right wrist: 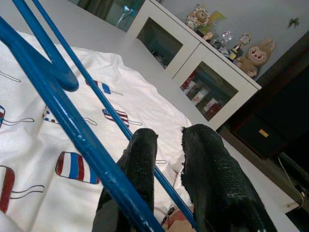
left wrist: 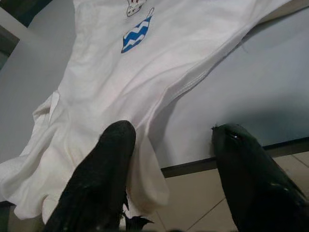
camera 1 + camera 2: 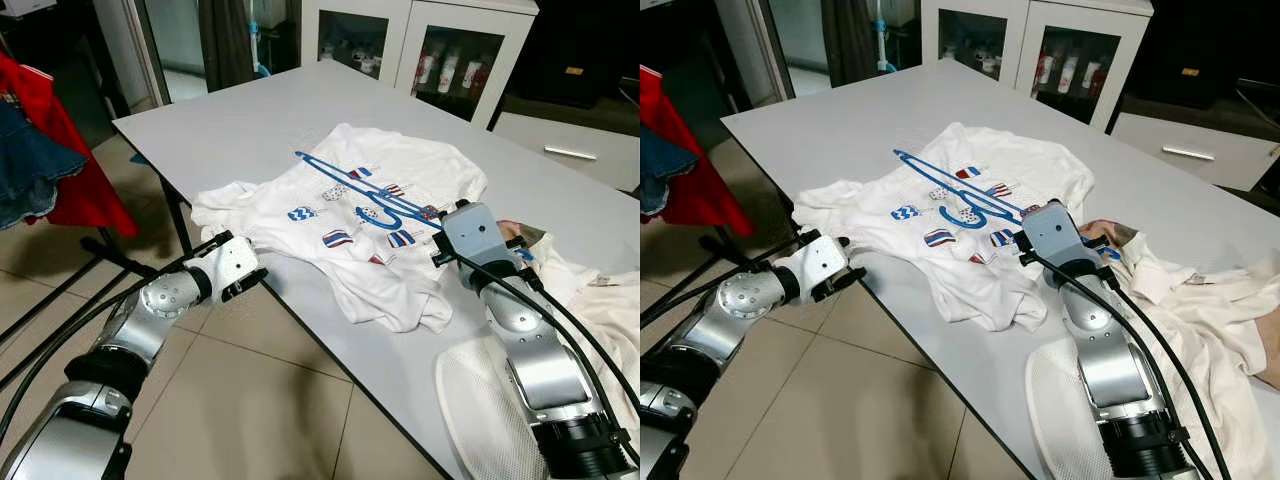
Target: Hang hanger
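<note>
1. Our right gripper [image 1: 166, 140] clamps the blue hanger [image 3: 350, 190], which is above the white T-shirt [image 3: 330, 250].
2. Our left gripper [image 2: 169, 145] is spread apart at the shirt's edge by the grey table [image 3: 230, 120].

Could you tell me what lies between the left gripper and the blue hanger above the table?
In the left eye view, only the white T-shirt lies between the left gripper at the table edge and the blue hanger, which is held above the shirt.
</note>
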Available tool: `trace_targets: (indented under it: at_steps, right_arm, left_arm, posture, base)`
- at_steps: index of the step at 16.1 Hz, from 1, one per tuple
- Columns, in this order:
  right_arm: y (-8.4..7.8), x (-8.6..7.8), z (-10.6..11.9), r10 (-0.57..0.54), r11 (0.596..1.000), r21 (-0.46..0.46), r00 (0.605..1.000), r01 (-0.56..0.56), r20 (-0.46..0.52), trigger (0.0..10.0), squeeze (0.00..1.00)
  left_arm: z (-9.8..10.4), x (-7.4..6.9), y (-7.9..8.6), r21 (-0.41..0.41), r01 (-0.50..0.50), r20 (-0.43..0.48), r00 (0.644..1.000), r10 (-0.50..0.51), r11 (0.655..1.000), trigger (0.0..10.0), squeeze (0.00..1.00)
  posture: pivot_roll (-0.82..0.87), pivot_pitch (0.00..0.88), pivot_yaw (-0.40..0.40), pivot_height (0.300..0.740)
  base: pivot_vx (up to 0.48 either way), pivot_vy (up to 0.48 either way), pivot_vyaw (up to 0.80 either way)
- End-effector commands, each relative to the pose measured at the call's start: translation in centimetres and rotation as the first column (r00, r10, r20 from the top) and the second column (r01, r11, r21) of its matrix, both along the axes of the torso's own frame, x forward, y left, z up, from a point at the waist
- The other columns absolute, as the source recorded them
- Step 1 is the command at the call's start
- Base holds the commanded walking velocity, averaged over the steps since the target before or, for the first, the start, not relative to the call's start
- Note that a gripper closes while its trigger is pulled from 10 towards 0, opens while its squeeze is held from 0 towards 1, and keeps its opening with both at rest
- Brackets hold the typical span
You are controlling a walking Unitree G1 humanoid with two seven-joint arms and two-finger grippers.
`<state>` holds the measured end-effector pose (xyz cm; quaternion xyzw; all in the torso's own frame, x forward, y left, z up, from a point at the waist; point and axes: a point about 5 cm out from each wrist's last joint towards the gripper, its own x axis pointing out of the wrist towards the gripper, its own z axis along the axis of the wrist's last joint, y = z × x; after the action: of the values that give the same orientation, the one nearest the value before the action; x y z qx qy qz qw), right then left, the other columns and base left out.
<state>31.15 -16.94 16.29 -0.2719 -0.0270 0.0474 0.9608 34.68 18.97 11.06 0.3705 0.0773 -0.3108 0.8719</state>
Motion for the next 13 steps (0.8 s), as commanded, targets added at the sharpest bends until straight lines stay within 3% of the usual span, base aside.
trace_targets:
  at_steps: [1, 5, 8, 12, 13]
  right_arm:
    - [-0.3, -0.1, 0.7, 0.008, 1.000, 0.009, 1.000, -0.008, 0.022, 10.0, 0.00]
    - [-1.3, -1.0, 0.8, 0.131, 0.991, -0.015, 0.991, -0.131, -0.026, 10.0, 0.00]
    - [-3.8, -1.9, 1.2, 0.182, 0.979, -0.081, 0.979, -0.189, -0.092, 10.0, 0.00]
    - [-6.5, -3.8, 2.8, 0.274, 0.920, -0.231, 0.942, -0.315, -0.194, 10.0, 0.00]
    - [-6.4, -4.2, 3.0, 0.314, 0.897, -0.249, 0.922, -0.366, -0.225, 10.0, 0.00]
  left_arm:
    - [-0.1, 0.0, 0.2, 0.008, 0.001, -0.028, 1.000, -0.001, 1.000, 0.0, 0.00]
    - [-0.1, 0.0, -0.1, -0.032, 0.022, -0.021, 1.000, -0.022, 0.999, 0.0, 0.00]
    - [0.3, -0.1, -0.3, -0.055, 0.048, 0.000, 0.999, -0.048, 0.997, 0.0, 0.00]
    - [1.6, 0.2, -0.4, -0.100, 0.070, 0.072, 0.995, -0.063, 0.993, 0.0, 0.00]
    - [2.0, 0.3, -0.5, -0.107, 0.074, 0.091, 0.994, -0.065, 0.991, 0.0, 0.00]
  posture:
    - [0.05, 0.070, -0.014, 0.740]
    - [0.04, 0.072, -0.014, 0.740]
    - [0.04, 0.072, -0.016, 0.740]
    - [0.03, 0.069, -0.014, 0.740]
    - [0.03, 0.069, -0.014, 0.740]
  base:
    - [0.000, 0.000, 0.00]
    - [0.000, 0.000, 0.00]
    - [0.000, 0.000, 0.00]
    - [0.000, 0.000, 0.00]
    - [0.000, 0.000, 0.00]
